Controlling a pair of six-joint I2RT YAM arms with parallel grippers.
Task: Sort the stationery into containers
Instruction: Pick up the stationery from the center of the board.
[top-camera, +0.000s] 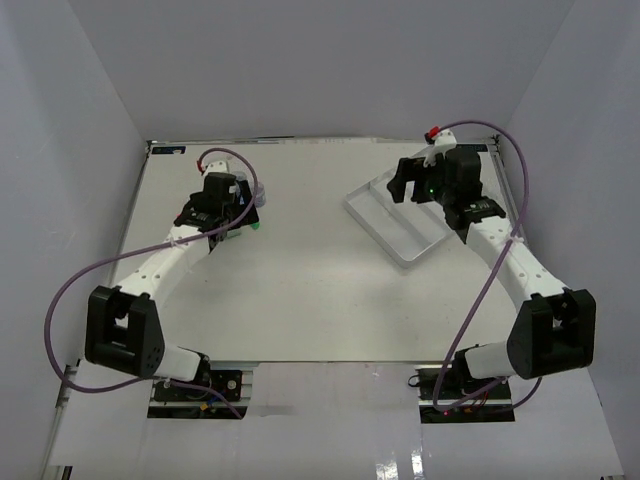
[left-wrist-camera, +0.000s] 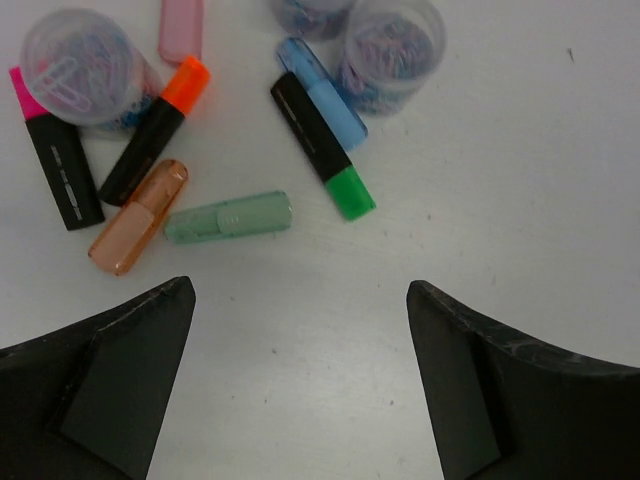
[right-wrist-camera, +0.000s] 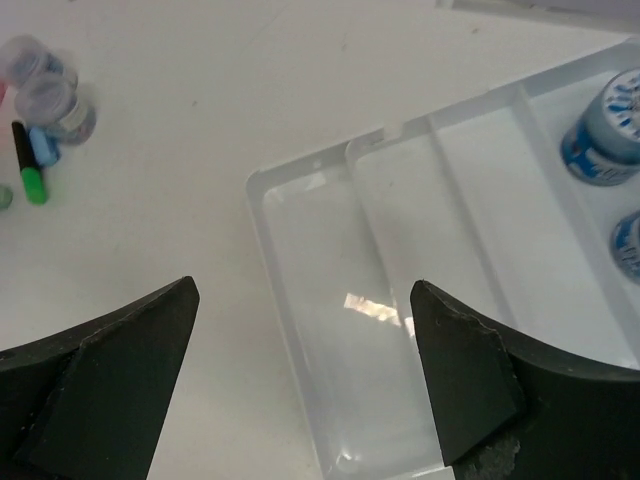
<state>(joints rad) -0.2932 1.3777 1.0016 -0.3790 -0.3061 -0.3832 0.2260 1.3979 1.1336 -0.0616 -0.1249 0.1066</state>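
In the left wrist view my left gripper (left-wrist-camera: 300, 300) is open and empty over bare table, just short of a cluster of stationery. Nearest are a translucent green marker (left-wrist-camera: 228, 217) and a translucent orange marker (left-wrist-camera: 138, 217). Behind them lie a green-capped black marker (left-wrist-camera: 322, 145), a blue marker (left-wrist-camera: 322, 90), an orange-capped one (left-wrist-camera: 150, 135) and a pink-capped one (left-wrist-camera: 55, 155), with clear jars (left-wrist-camera: 80, 65) (left-wrist-camera: 392, 50). My right gripper (right-wrist-camera: 305, 300) is open and empty above the left compartments of the white tray (right-wrist-camera: 262, 215). Two blue-lidded jars (right-wrist-camera: 603, 130) (right-wrist-camera: 628, 245) stand in its right compartment.
In the top view the tray (top-camera: 385, 215) lies slanted at the back right under my right gripper (top-camera: 403, 183). My left gripper (top-camera: 228, 215) is at the back left over the stationery. White walls enclose the table on three sides.
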